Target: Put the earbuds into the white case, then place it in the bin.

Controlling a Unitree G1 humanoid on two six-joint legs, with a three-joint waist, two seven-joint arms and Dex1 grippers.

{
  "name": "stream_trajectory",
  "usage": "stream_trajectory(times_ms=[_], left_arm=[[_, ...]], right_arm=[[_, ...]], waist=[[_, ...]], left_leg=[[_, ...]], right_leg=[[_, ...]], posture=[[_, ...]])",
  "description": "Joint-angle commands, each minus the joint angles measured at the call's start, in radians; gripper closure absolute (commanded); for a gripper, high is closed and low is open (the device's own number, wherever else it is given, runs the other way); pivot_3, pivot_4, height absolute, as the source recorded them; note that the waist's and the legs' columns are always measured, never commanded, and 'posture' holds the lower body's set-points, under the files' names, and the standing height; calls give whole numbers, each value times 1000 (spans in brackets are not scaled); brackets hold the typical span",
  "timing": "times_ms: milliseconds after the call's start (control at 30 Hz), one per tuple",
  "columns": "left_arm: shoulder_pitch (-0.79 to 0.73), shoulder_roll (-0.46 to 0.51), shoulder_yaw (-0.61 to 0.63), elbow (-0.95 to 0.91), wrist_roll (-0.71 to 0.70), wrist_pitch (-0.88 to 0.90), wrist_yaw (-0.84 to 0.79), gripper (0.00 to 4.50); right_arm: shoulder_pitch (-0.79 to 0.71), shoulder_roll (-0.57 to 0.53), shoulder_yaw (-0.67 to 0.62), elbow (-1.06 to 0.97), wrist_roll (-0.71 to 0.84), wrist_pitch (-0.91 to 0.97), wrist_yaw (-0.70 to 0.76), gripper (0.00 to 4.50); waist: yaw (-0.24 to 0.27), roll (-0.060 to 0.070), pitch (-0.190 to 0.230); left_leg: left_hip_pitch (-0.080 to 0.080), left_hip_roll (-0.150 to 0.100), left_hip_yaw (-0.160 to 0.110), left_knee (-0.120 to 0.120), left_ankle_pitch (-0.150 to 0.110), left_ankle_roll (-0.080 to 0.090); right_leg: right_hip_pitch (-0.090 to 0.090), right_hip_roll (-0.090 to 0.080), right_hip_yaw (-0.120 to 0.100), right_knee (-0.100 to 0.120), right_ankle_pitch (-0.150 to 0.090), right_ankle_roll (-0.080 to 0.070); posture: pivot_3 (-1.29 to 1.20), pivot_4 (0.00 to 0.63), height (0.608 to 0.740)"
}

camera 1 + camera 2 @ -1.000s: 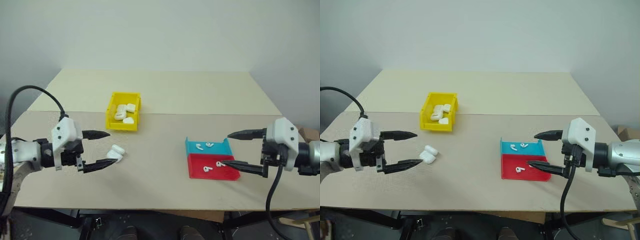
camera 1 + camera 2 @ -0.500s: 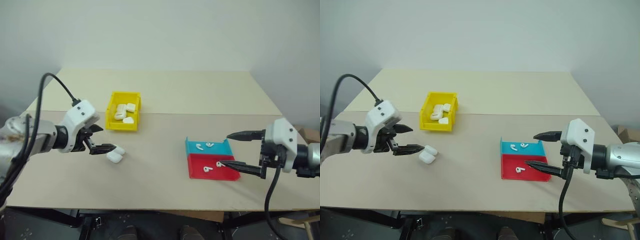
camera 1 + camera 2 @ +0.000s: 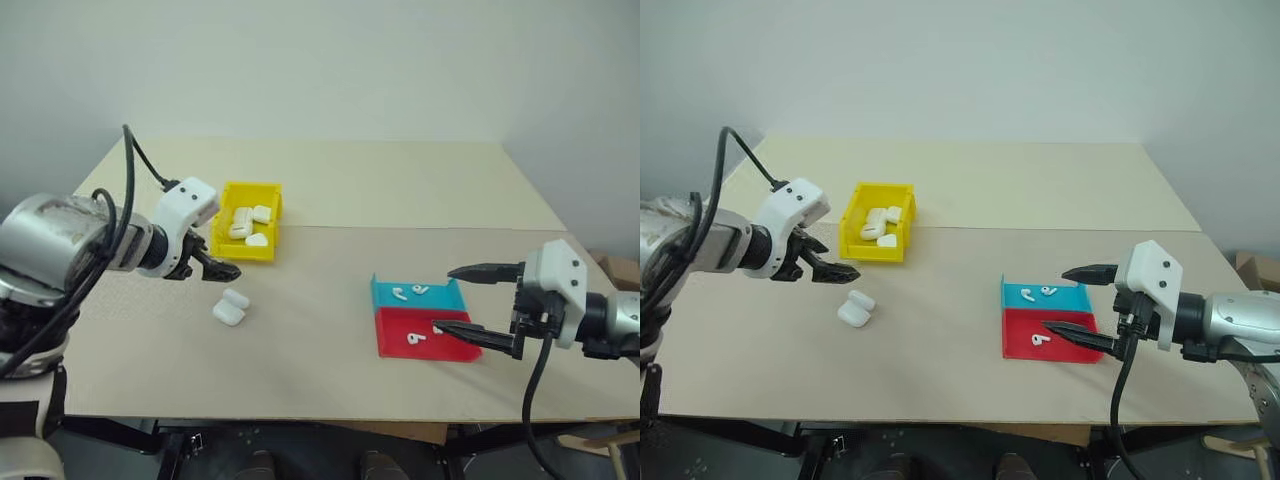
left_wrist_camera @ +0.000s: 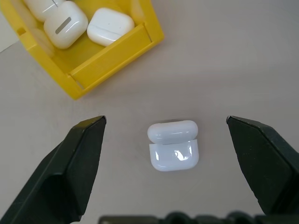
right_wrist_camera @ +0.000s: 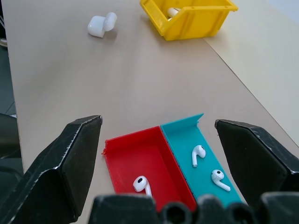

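Three earbuds (image 5: 198,155), five white cases (image 4: 173,145), one bin (image 3: 226,241), both hands (image 3: 222,268) spread.

- Bin (image 3: 246,236), yellow: one
- Cases in bin (image 4: 110,26): four
- Case on table (image 4: 173,145), lid open: one
- Trays: one blue (image 3: 415,295), one red (image 3: 425,335)
- Earbuds (image 5: 199,155): two in blue, two in red

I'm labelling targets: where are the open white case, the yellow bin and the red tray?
white case (image 4: 173,150), left wrist view, on its body below the lid.
yellow bin (image 3: 243,252), left eye view, near wall.
red tray (image 5: 131,156), right wrist view, bare floor.
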State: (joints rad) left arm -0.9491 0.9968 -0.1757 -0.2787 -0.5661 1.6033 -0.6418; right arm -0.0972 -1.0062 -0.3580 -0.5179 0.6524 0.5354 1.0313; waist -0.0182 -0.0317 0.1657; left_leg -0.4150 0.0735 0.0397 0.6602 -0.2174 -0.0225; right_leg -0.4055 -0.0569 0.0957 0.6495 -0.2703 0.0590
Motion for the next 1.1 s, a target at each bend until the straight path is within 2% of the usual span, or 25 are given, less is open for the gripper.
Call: stream_trajectory(times_ms=[33, 133, 233, 333, 433, 533, 600, 700, 900, 1100], left_arm=[[17, -24, -13, -79, -6, 11, 114, 0], [48, -97, 29, -46, -49, 11, 243, 0], [27, -121, 19, 30, -125, 11, 407, 0], [-51, -10, -114, 88, -344, 11, 451, 0], [-138, 47, -226, 163, -543, 11, 532, 0], [-193, 26, -296, 271, -706, 11, 698, 0], [-174, -25, -281, 301, -766, 11, 859, 0], [-184, -42, -311, 371, -909, 11, 1010, 0], [-177, -112, -340, 496, -1044, 11, 1221, 0], [-176, -150, -374, 554, -1141, 11, 1310, 0]], right_arm=[[-41, -24, -10, 5, 36, 21, 16, 16], [-60, -30, 1, 18, 41, 34, 28, 16], [-66, -39, 3, 26, 44, 43, 46, 16], [-76, -51, 2, 38, 50, 49, 60, 16], [-90, -60, 10, 50, 51, 51, 66, 16], [-92, -63, 12, 53, 49, 50, 70, 16], [-93, -63, 12, 53, 49, 52, 71, 16], [-86, -65, 3, 49, 50, 53, 74, 16], [-82, -72, -9, 45, 54, 66, 81, 16], [-92, -82, -5, 47, 56, 74, 87, 16]], waist=[[1, 0, 0], [5, 0, 0], [7, 0, 0], [4, -2, 1], [4, -1, 1], [8, -1, 1], [9, -1, 1], [8, -2, 1], [6, -1, 1], [6, -1, 1]], left_leg=[[0, 0, 0, 0, 0, 0], [0, -1, 0, 0, 0, 0], [0, -1, -2, 1, 0, 0], [-1, -2, -2, 1, 0, 0], [-1, -2, -3, 0, 0, 0], [0, -3, -3, 0, 0, 0], [0, -3, -4, 1, 0, 0], [0, -4, -4, 1, 0, 0], [-1, -4, -4, 1, 0, 0], [0, -4, -4, 1, 1, -2]], right_leg=[[0, 0, 0, 0, 0, 0], [1, -1, 0, 0, 0, 0], [1, -1, -1, 0, 0, 0], [1, -1, -1, 0, 0, 0], [0, -2, -1, 0, 0, 0], [1, -2, -1, 1, 0, 0], [2, -2, -1, 1, 0, 1], [2, -3, -1, 1, 0, 1], [1, -3, -1, 2, 0, 1], [1, -3, -2, 2, 0, 1]], posture=[[0, 150, 740], [0, 150, 740], [0, 150, 740], [0, 150, 740], [0, 150, 740], [0, 150, 740], [0, 150, 740], [0, 150, 740], [0, 150, 740], [0, 150, 740]])
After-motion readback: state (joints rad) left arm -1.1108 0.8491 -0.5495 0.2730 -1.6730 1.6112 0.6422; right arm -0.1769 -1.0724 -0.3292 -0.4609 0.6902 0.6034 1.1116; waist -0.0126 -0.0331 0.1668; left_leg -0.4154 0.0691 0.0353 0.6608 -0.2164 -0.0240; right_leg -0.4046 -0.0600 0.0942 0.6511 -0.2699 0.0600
